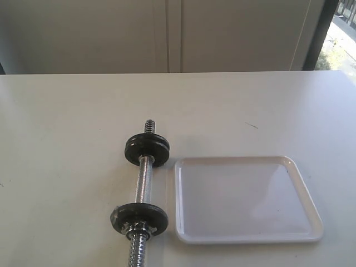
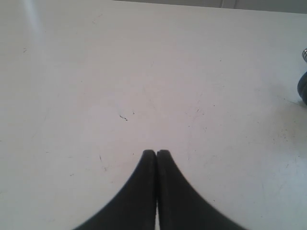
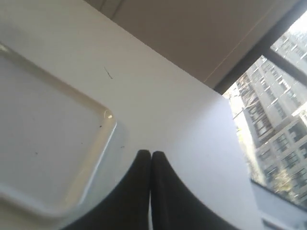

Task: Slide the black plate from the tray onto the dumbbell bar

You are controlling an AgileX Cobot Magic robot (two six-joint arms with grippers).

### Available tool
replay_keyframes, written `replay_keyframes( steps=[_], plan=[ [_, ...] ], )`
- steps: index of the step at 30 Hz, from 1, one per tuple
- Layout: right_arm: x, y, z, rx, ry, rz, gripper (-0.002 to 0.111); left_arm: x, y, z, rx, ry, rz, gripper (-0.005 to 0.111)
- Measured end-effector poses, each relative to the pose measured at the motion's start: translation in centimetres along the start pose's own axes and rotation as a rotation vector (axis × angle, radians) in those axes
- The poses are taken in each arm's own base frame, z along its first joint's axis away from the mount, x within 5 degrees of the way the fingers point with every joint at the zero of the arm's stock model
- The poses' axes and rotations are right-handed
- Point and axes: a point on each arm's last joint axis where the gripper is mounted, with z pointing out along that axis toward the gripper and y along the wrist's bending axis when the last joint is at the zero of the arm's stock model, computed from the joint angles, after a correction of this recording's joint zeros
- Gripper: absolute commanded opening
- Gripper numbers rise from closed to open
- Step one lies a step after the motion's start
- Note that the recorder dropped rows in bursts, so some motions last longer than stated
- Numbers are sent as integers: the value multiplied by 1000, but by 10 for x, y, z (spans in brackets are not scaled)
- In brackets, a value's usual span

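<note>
1. Desk (image 1: 67,139): a white surface that carries all items. Neither arm appears in the exterior view.

2. Tray (image 1: 245,200): sits on the right half of the desk, flat, with nothing in it. No plate lies on the bare desk around it either.

3. Dumbbell bar (image 1: 144,181): lies on the desk just beside the left rim of the tray, running from near to far. Its far threaded end is bare.

4. Black plate (image 1: 146,149): seated on the far part of the bar, close to the tray's far-left corner. A second plate (image 1: 140,216) sits on the near part, with a bright collar (image 1: 136,228) against it. The far one looks thick, and whether it is one disc or two cannot be told. Since its end of the bar is open, it is judged to be the plate the task names.

5. Left tool (image 2: 156,154): fingers pressed together, pinching nothing, above bare desk. Right tool (image 3: 151,154): fingers pressed together, pinching nothing, close to a corner of the tray.

Step in hand: judged complete, as the tray is cleared and the plates are threaded on the bar.

Next move: no further grasp appears necessary. Confirm that the far plate sits square on the bar, and keep both tools apart from the bar so that it does not roll.
</note>
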Motion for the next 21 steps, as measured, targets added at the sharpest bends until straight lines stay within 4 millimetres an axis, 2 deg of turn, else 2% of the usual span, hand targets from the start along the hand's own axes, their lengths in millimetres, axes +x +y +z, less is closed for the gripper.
replay_keyframes(
  steps=[4,7,21],
  plan=[
    [0,0,0,0,0,250,0,0,0,0,0,0,0,0],
    [0,0,0,0,0,336,0,0,0,0,0,0,0,0],
    [0,0,0,0,0,371,0,0,0,0,0,0,0,0]
  ],
)
